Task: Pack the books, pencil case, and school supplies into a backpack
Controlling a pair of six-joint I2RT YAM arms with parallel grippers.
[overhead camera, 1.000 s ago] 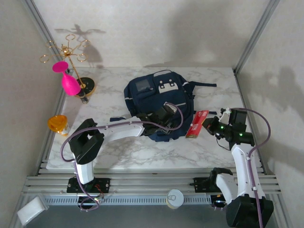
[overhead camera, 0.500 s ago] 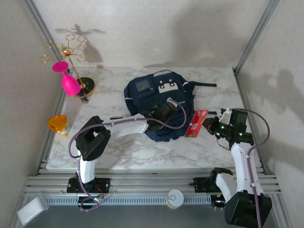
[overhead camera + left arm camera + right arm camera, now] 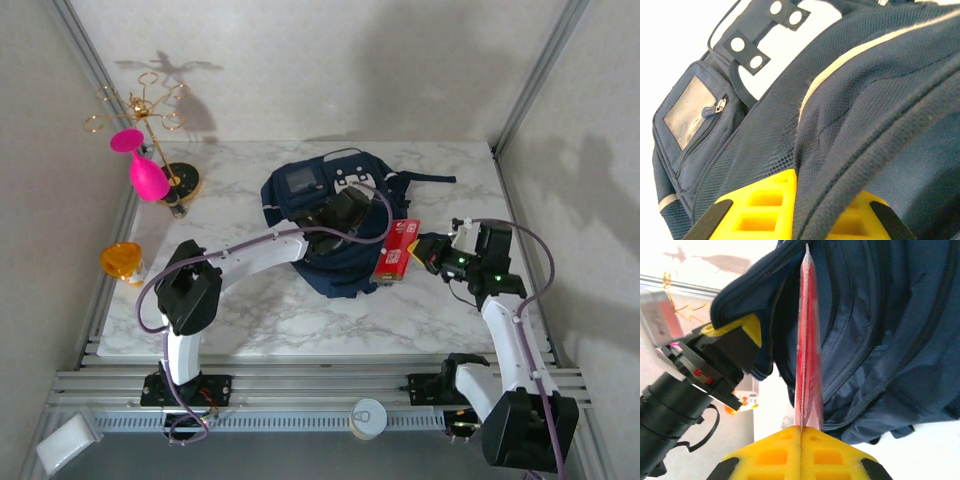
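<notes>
Fabric of the backpack [image 3: 865, 100], pinched by the left gripper [image 3: 812, 210], likely gapes for the red pack [image 3: 807, 340] clamped edge-on in the right gripper [image 3: 801, 432]

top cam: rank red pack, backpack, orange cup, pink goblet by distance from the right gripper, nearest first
1. red pack: held in the right gripper, on the gripper's left.
2. backpack: table centre, just beyond the pack.
3-4. orange cup and pink goblet: both at the far left edge, too close to call.
</notes>
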